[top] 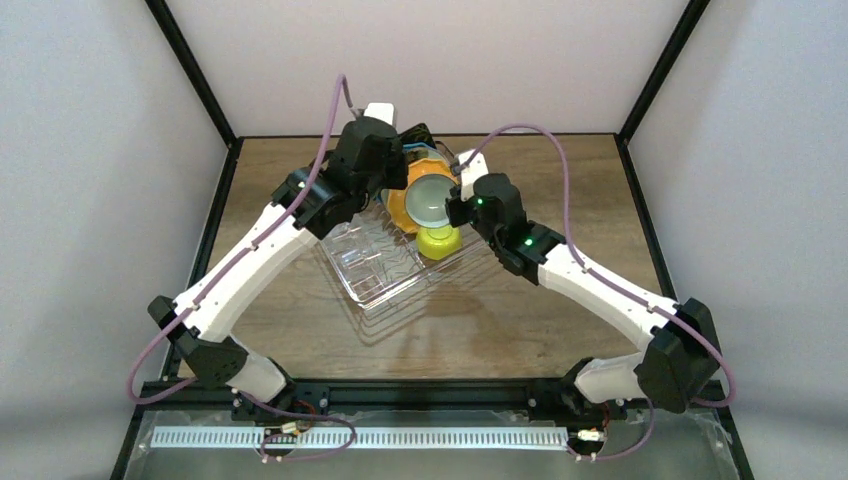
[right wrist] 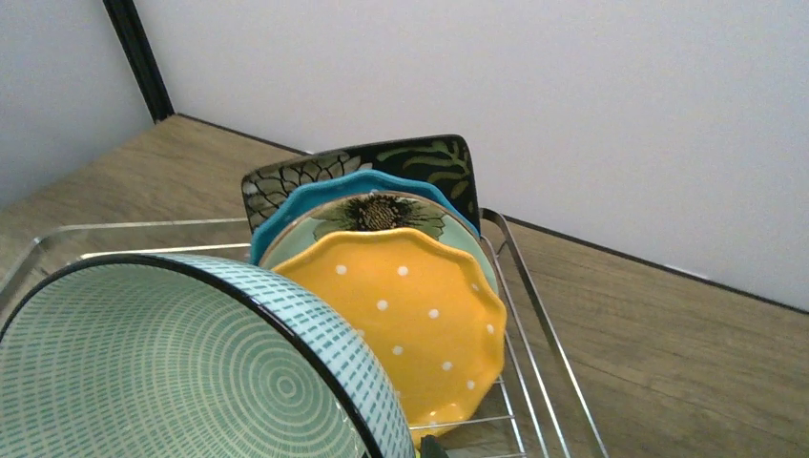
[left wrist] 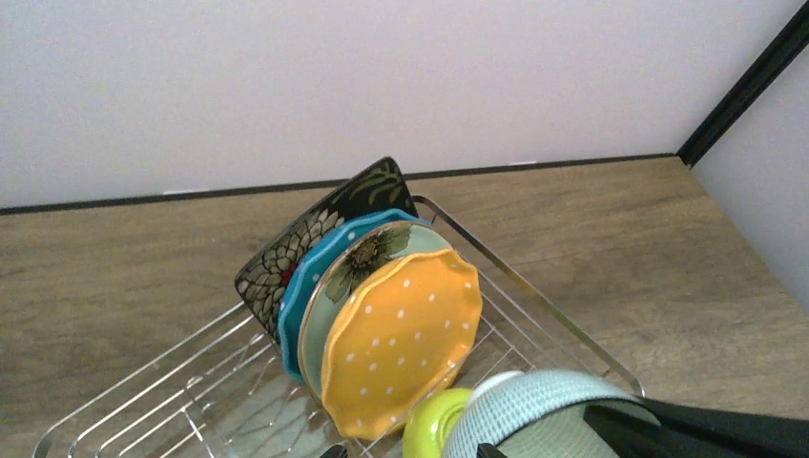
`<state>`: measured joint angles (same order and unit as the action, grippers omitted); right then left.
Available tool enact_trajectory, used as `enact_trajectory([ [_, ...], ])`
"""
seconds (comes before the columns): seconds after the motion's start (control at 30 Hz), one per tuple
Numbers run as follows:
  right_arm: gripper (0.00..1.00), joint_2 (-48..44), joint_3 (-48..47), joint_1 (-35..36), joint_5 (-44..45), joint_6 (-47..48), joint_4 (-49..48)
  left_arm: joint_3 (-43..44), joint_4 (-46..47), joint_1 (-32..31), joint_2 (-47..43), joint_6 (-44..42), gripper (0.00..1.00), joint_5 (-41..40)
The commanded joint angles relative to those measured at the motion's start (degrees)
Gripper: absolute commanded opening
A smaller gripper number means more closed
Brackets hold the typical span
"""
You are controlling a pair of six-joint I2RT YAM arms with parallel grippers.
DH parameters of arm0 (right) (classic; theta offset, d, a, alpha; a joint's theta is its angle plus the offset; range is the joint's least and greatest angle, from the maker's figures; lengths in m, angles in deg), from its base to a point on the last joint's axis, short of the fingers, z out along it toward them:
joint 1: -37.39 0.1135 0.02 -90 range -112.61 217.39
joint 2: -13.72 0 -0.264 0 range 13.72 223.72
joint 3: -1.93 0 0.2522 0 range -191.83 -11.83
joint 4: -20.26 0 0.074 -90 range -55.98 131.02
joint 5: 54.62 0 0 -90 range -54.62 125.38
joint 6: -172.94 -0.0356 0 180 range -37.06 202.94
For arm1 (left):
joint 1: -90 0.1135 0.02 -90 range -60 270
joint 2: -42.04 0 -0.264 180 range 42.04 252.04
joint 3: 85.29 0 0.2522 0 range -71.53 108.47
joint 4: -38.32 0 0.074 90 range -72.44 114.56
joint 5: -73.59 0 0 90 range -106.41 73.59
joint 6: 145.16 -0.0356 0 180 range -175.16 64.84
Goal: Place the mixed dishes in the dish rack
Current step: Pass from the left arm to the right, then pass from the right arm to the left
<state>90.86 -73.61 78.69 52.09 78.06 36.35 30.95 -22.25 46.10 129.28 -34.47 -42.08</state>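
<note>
My top view looks down from above and behind the 2 arm bases (top: 262,378), covering the whole table (top: 560,300). My left wrist view sits close beside the dish rack (left wrist: 534,296), facing the back wall (left wrist: 382,76); my right wrist view sits closer, from the opposite side. All 3 share the orange dotted plate (right wrist: 410,315) and striped bowl (right wrist: 172,372).

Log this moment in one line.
right gripper: shut on striped green bowl | plates: four upright in dish rack | yellow-green bowl: in rack
</note>
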Motion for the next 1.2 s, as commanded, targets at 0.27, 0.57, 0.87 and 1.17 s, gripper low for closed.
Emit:
enact_trajectory([
  [0.27,0.01,-5.5,7.8,0.2,7.5,17.7,-19.9,10.0,-8.0,0.6,8.1,15.2,0.77,19.2],
  [0.57,0.01,-6.0,12.0,0.2,14.5,26.4,-32.5,4.4,-8.9,3.2,5.5,34.4,0.77,31.0],
  [0.87,0.01,-6.8,15.1,0.3,15.8,29.5,-37.8,-18.1,10.1,10.6,-8.2,57.9,0.81,39.3],
  [1.17,0.01,-6.1,16.4,0.5,15.5,32.7,-41.7,-20.7,23.9,11.2,-9.1,74.1,0.85,46.0],
])
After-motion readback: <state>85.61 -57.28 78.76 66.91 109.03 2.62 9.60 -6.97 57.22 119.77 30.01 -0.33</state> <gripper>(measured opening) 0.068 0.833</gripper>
